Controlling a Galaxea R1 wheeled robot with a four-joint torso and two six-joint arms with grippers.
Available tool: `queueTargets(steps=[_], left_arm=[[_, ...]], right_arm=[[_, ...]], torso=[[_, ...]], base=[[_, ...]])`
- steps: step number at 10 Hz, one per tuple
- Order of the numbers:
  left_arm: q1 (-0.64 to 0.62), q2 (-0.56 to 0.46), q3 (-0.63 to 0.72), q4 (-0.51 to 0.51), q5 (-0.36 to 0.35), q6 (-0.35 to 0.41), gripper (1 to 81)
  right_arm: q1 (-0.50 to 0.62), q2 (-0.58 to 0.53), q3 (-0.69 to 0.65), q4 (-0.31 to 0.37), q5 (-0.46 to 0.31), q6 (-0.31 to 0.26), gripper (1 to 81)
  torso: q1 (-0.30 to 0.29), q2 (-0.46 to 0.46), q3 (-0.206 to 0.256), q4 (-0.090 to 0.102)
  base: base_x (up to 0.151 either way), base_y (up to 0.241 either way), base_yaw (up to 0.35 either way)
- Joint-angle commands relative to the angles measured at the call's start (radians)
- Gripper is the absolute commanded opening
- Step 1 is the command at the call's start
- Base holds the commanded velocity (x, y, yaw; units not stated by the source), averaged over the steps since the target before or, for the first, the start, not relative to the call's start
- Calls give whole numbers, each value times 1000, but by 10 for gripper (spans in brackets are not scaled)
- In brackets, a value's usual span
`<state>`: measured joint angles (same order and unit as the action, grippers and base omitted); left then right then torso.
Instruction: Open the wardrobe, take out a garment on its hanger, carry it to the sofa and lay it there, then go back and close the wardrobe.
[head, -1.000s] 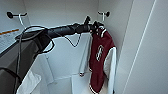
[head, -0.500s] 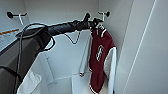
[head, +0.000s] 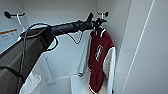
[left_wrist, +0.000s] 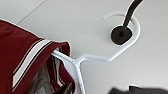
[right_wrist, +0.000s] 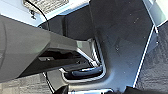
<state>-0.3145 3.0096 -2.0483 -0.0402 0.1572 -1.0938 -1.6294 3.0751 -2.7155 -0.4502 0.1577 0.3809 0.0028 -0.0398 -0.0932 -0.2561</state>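
Observation:
The wardrobe (head: 60, 15) stands open, its white inside in front of me. The garment (head: 101, 57), a dark red jacket with white sleeves, hangs at the right on a white hanger (head: 102, 15). In the left wrist view the hanger's hook (left_wrist: 125, 47) loops round a dark peg (left_wrist: 122, 33), above the striped collar (left_wrist: 27, 62). My left arm reaches in from the left, and my left gripper (head: 98, 23) is at the hanger's neck, open, with the wire (left_wrist: 79, 82) between its tips. My right gripper (right_wrist: 96, 92) hangs low beside my own dark body.
A second dark peg (head: 7, 14) at the upper left carries another white hanger (head: 18, 20), with white cloth (head: 30, 83) below it. The wardrobe's white door (head: 150, 50) stands close on the right. Grey carpet (right_wrist: 155, 72) lies under the right arm.
My left arm has stretched a little further right, bringing its gripper up to the hanger's neck. The jacket hangs as before.

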Motion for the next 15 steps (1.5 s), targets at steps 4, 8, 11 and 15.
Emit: queueTargets(steps=[4,8,11,15], left_arm=[[-171,63,-69,86,-18,3,811],[-163,119,-116,154,-59,3,811],[-157,112,-118,221,-119,2,811],[-148,89,-58,260,-168,2,10]], right_arm=[[13,10,13,-5,-41,-3,811],[4,12,13,-2,-17,-3,811],[1,13,13,-2,-15,-3,811],[1,13,10,-2,-7,-3,811]], torso=[[0,0,0,0],[0,0,0,0],[0,0,0,0],[0,0,0,0]], base=[[0,0,0],[0,0,0],[0,0,0],[0,0,0]])
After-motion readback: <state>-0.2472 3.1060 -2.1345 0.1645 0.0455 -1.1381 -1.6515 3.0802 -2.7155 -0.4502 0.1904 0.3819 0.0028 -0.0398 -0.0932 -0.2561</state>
